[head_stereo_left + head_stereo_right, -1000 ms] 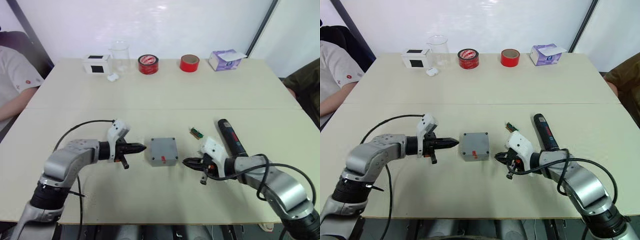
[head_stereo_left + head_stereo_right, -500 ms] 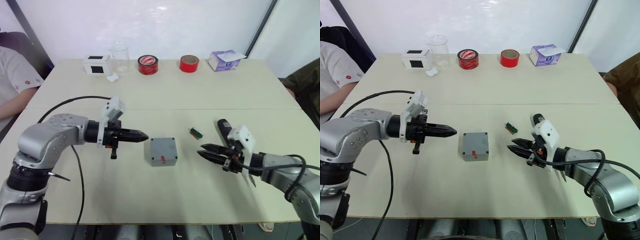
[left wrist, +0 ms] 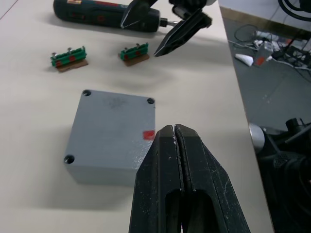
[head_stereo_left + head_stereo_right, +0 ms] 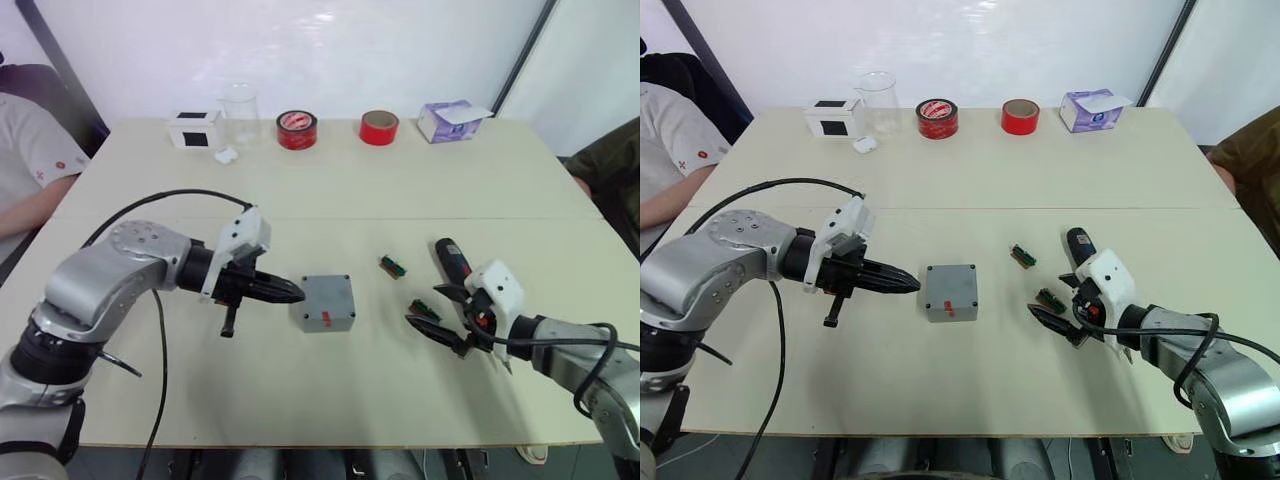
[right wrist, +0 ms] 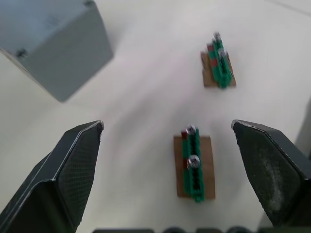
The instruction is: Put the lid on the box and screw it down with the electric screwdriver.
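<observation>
Left eye view: left claw [image 4: 296, 293] reaching in high from the left, fingers pressed together, tip held above the box's height, holding nothing. Right claw [image 4: 437, 316] lying low over the worktop [image 4: 330, 180], spread wide, empty, straddling one of two green-and-brown pieces [image 4: 422, 307], the other [image 4: 392, 266] lying beyond. One electric screwdriver [image 4: 451, 259] resting just behind the right claw.

We take this for a lab or test room; a plain beige table [image 4: 420, 190] stands against bare white walls; far beyond both grippers, along its back edge, sit a clear beaker [image 4: 240, 102], two red tape rolls [image 4: 296, 128], a purple tissue box [image 4: 449, 119]; seated people [image 4: 30, 165] watch from either side; cables [image 3: 252, 36] trail over the floor.
</observation>
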Robot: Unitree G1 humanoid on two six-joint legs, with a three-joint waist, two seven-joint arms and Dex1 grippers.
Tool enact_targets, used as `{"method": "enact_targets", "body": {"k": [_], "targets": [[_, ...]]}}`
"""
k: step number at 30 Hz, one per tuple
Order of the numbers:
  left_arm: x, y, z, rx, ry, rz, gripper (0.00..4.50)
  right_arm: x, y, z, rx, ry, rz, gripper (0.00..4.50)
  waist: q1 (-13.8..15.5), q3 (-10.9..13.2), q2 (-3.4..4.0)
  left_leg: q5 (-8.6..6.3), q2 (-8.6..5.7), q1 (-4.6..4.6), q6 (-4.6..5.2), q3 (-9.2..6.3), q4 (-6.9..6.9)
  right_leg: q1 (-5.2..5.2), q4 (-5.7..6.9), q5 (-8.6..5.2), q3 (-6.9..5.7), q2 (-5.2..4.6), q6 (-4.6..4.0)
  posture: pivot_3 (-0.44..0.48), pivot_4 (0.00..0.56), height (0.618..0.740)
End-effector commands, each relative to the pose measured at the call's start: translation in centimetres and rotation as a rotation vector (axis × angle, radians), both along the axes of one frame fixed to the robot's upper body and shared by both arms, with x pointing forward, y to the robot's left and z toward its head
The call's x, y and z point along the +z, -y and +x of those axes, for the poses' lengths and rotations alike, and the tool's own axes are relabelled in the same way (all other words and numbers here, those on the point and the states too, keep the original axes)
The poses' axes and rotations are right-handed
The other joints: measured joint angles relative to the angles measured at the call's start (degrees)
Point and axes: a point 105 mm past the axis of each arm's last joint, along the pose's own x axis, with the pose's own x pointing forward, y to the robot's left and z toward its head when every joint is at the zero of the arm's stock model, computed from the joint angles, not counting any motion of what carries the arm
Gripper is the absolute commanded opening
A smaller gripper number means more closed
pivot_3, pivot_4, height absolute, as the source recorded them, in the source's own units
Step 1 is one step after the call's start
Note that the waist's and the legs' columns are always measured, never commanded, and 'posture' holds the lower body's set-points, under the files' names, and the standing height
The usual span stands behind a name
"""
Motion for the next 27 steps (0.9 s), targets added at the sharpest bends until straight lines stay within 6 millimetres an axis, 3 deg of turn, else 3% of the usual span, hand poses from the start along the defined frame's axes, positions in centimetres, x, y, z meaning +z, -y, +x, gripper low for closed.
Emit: {"method": "enact_targets", "body": {"k": [1, 4, 20, 23, 25, 27], "targets": [[0.9, 0.1, -0.3, -0.018, 0.051, -0.001, 0.00, 0.1, 0.4, 0.0, -0.017, 0.019, -0.033, 3.04, 0.0, 0.0, 0.00, 0.00, 0.00, 0.00, 0.00, 0.00, 0.00, 0.00, 0.00, 0.00, 0.00, 0.01, 0.00, 0.000, 0.150, 0.740], [1.0, 0.1, -0.4, -0.020, 0.059, 0.002, 0.00, -0.2, 0.5, -0.2, -0.030, 0.015, -0.045, 1.83, 0.0, 0.0, 0.00, 0.00, 0.00, 0.01, 0.00, 0.00, 0.00, 0.00, 0.01, 0.00, 0.00, 0.05, 0.00, 0.000, 0.150, 0.740], [1.0, 0.3, -0.3, 0.000, 0.056, -0.012, 0.00, -0.7, 0.8, 0.2, -0.079, 0.020, -0.013, 1.83, 0.0, 0.0, 0.00, 0.00, 0.00, 0.02, 0.00, 0.00, 0.00, 0.00, 0.02, 0.00, 0.00, 0.07, 0.00, 0.000, 0.150, 0.740], [0.9, 0.2, -0.3, 0.004, 0.054, -0.013, 0.00, -0.7, 0.6, 0.4, -0.074, 0.023, -0.008, 1.09, -0.1, 0.0, 0.00, 0.00, 0.00, 0.02, 0.00, 0.00, 0.00, 0.00, 0.02, 0.00, 0.00, 0.07, 0.00, 0.000, 0.150, 0.740], [0.9, 0.2, -0.3, 0.008, 0.052, -0.014, 0.00, -0.9, 0.4, 0.5, -0.069, 0.022, -0.011, 0.29, 0.0, 0.0, 0.00, 0.00, 0.00, 0.02, 0.00, 0.00, 0.00, 0.00, 0.03, 0.00, 0.00, 0.08, 0.00, 0.000, 0.150, 0.740], [0.9, 0.2, -0.3, 0.013, 0.051, -0.015, 0.00, -1.1, 0.4, 0.5, -0.067, 0.020, -0.015, 0.06, 0.0, 0.0, 0.00, 0.00, 0.00, 0.02, 0.00, 0.00, 0.00, 0.00, 0.03, 0.00, 0.00, 0.07, 0.00, 0.000, 0.150, 0.740]]}}
